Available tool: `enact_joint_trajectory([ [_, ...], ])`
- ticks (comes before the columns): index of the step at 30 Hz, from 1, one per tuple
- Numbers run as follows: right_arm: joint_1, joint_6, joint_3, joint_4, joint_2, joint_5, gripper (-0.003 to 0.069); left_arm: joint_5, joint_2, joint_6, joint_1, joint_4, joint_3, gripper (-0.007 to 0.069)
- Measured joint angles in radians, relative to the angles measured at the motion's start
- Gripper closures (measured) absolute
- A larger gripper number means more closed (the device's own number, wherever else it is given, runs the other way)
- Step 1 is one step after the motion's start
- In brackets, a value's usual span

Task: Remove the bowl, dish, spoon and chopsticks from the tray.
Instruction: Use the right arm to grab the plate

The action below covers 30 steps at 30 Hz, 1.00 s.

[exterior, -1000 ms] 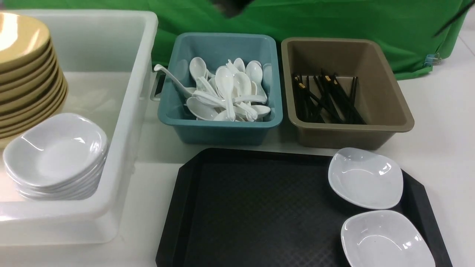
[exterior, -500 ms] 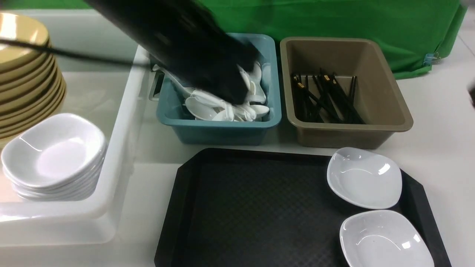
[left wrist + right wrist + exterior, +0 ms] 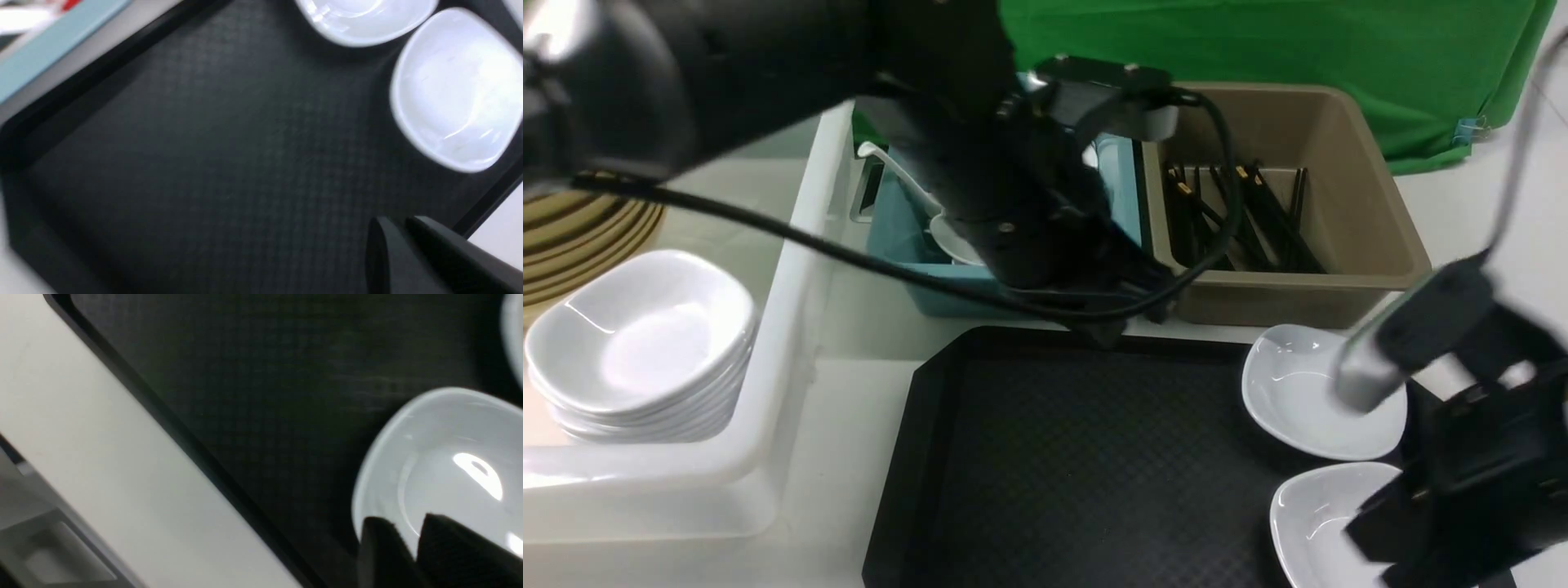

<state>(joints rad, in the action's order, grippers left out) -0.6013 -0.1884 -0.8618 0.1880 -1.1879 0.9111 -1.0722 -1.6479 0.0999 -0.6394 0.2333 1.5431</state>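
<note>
In the front view the black tray [image 3: 1045, 457] lies on the bench [image 3: 866, 327], and at its right side sit two white dishes, the far dish [image 3: 1290, 392] and the near dish [image 3: 1315, 523]. The left arm [image 3: 980, 163] crosses the teal tub [image 3: 894, 245], and the left tool [image 3: 1107, 333] hangs over the tray's far rim. The blurred right arm [image 3: 1470, 457] covers part of both dishes. The chopsticks [image 3: 1258, 212] lie in the brown tub [image 3: 1372, 245]. Yellow bowls [image 3: 580, 233] are stacked in the white tub [image 3: 792, 269]. In the left wrist view the left tool is pressed together and empty above the bare tray. In the right wrist view the right tool [image 3: 408, 526] is a little spread over a dish rim.
</note>
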Motion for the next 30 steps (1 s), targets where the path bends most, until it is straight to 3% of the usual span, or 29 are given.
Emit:
enact_joint_trajectory([
  [3,-0.071,0.143,0.013,-0.129,-0.118,-0.096,0.0384,0.049,0.118,0.033,0.002,0.011,-0.114,0.0603],
  [9,-0.084,0.353,0.013,-0.293,-0.304,-0.171,0.0095,0.204,0.308,0.137,0.002,0.072,-0.346,0.0603],
  [13,-0.084,0.398,0.013,-0.303,-0.382,-0.206,0.0050,0.264,0.374,0.144,0.002,0.074,-0.439,0.0603],
  [16,-0.084,0.431,0.013,-0.306,-0.438,-0.249,0.0082,0.287,0.411,0.147,0.002,0.073,-0.492,0.0603],
  [19,-0.085,0.444,0.012,-0.319,-0.478,-0.262,0.0195,0.288,0.420,0.148,0.002,0.073,-0.506,0.0603],
  [24,-0.086,0.457,0.008,-0.324,-0.471,-0.259,0.0490,0.298,0.425,0.150,0.002,0.065,-0.507,0.0603],
  [30,-0.095,0.430,0.001,-0.296,-0.429,-0.221,0.0503,0.310,0.425,0.153,0.002,0.054,-0.507,0.0603],
])
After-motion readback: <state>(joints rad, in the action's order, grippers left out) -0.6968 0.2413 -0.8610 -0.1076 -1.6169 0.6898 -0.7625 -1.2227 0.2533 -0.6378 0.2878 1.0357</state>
